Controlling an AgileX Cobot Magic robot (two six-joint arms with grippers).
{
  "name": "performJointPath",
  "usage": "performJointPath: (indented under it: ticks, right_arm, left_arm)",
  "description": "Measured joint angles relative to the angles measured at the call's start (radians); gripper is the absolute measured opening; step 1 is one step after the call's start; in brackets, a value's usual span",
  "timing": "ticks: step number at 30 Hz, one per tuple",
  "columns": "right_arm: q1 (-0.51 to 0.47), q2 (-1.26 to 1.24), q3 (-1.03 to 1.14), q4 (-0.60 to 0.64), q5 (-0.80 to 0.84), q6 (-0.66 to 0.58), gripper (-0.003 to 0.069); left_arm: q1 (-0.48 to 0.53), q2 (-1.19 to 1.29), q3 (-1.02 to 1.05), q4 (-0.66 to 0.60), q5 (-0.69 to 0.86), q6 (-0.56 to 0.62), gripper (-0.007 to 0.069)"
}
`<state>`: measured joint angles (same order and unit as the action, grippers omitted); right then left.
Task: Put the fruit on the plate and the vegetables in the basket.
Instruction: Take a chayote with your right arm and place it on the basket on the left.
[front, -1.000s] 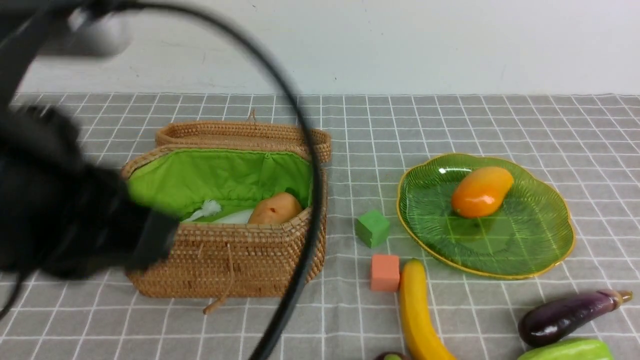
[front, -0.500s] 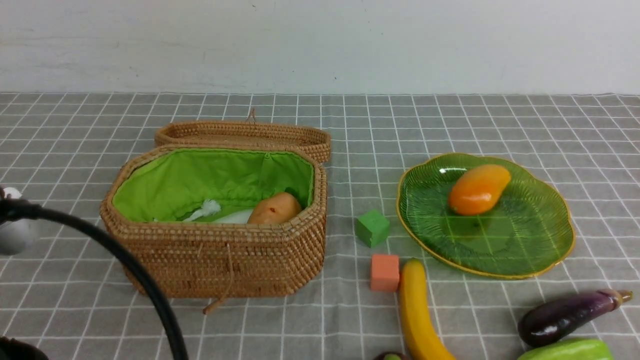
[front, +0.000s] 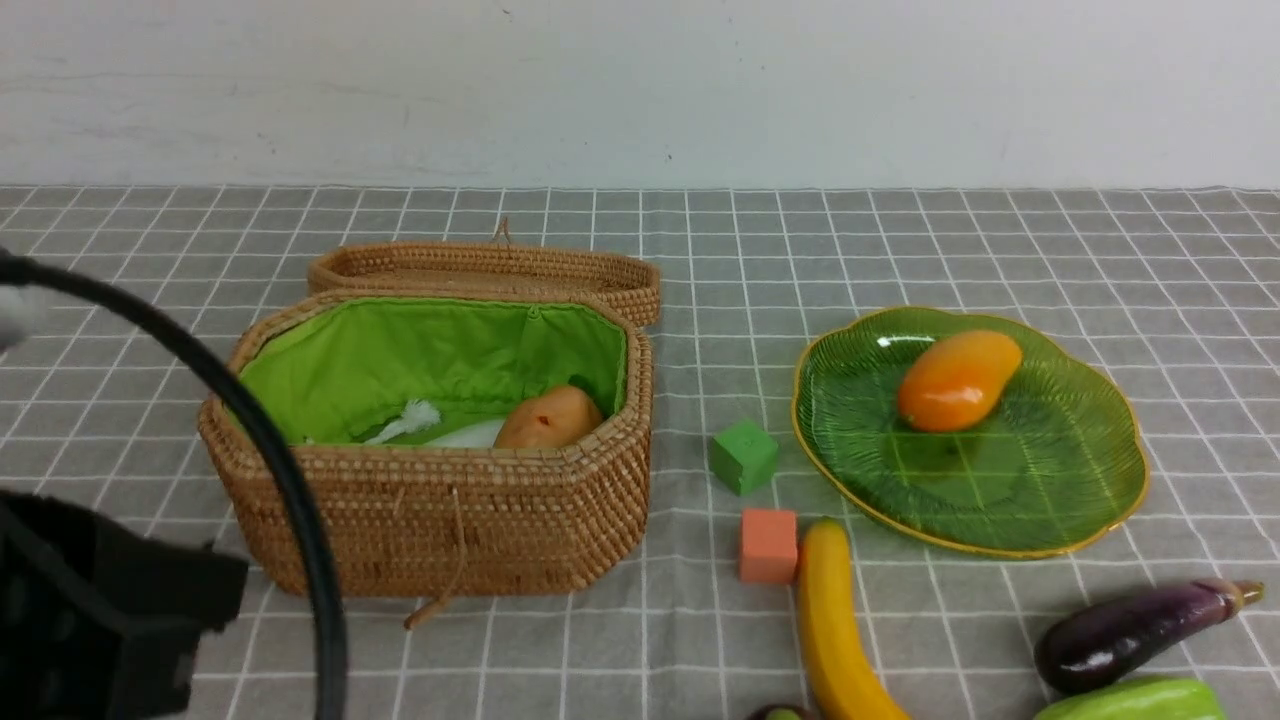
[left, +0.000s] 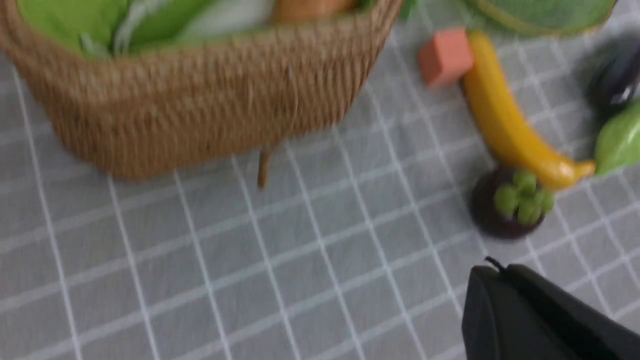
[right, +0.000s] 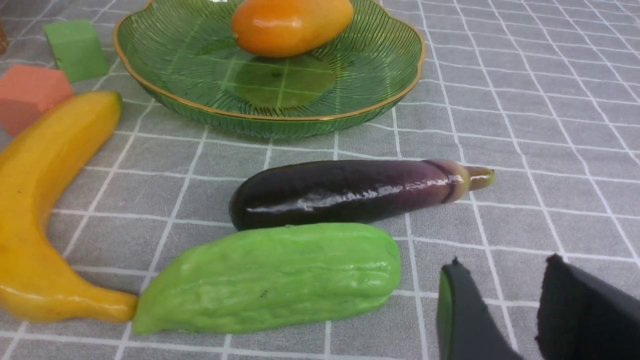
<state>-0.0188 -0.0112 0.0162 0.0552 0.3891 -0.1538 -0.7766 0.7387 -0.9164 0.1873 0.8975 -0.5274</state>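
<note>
Two vegetables, the white radish (front: 470, 433) and the tan potato (front: 548, 418), lie inside the basket (front: 430, 500) toward its 5 o'clock corner. The front view looks down onto them. The left wrist view is blurred and catches much more than the basket's wicker wall. That view alone shows the mangosteen (left: 506, 210) whole, sepals up, on the bench (front: 900, 240) just beside the banana's thin end. In the front view it is a sliver at the bottom edge. The gourd (right: 270, 277) is likewise clipped in front but whole in the right wrist view, lying close alongside the eggplant (front: 1130, 635).

Seen from the front, the banana (front: 835, 630) runs from 12 to about 5 o'clock, its blunt end just beside the orange cube (front: 769, 545). The green cube (front: 744, 456) sits at 11 o'clock of that. The mango (front: 958, 380) rests on the plate (front: 1060, 510), in its 12 o'clock half, its narrower end toward 2 o'clock. The eggplant's stem also points to about 2 o'clock.

The left claw (left: 500, 272) is clenched and empty above bare bench, well to the left of the mangosteen. The front view shows only that arm's dark bulk (front: 90, 610) at the basket's 8 o'clock. The right claw (right: 500, 285) is seen only by its own camera. It is parted, grips nothing, and sits near the gourd's end.
</note>
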Motion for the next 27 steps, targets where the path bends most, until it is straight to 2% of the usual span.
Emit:
performJointPath:
  ticks: [3, 5, 7, 8, 9, 11, 13, 15, 20, 21, 27]
  right_arm:
    - [0.000, 0.000, 0.000, 0.000, 0.000, 0.000, 0.0242]
    - [0.000, 0.000, 0.000, 0.000, 0.000, 0.000, 0.0242]
    - [0.000, 0.000, 0.000, 0.000, 0.000, 0.000, 0.0242]
    - [0.000, 0.000, 0.000, 0.000, 0.000, 0.000, 0.0242]
    - [0.000, 0.000, 0.000, 0.000, 0.000, 0.000, 0.0242]
    - [0.000, 0.000, 0.000, 0.000, 0.000, 0.000, 0.0242]
    - [0.000, 0.000, 0.000, 0.000, 0.000, 0.000, 0.0242]
    - [0.000, 0.000, 0.000, 0.000, 0.000, 0.000, 0.0242]
    - [0.000, 0.000, 0.000, 0.000, 0.000, 0.000, 0.0242]
    - [0.000, 0.000, 0.000, 0.000, 0.000, 0.000, 0.0242]
    - [0.000, 0.000, 0.000, 0.000, 0.000, 0.000, 0.0242]
  left_arm:
    - [0.011, -0.114, 0.065, 0.098, -0.175, -0.002, -0.0013]
    - [0.049, -0.179, 0.108, 0.119, -0.240, -0.009, -0.0013]
    - [0.127, -0.286, 0.161, 0.116, -0.303, -0.012, -0.0013]
    - [0.198, -0.354, 0.202, 0.101, -0.328, -0.014, -0.0013]
    - [0.208, -0.366, 0.210, 0.101, -0.332, -0.014, -0.0013]
    - [0.343, -0.521, 0.323, 0.082, -0.357, -0.010, -0.0011]
    - [0.386, -0.571, 0.367, 0.082, -0.360, 0.003, -0.0010]
    - [0.499, -0.698, 0.498, 0.084, -0.366, 0.068, -0.0008]
    - [0.622, -0.751, 0.625, 0.042, -0.377, 0.138, -0.0005]
    - [0.660, -0.751, 0.666, -0.005, -0.377, 0.160, -0.0004]
    - [0.699, -0.753, 0.765, -0.104, -0.383, 0.187, -0.0002]
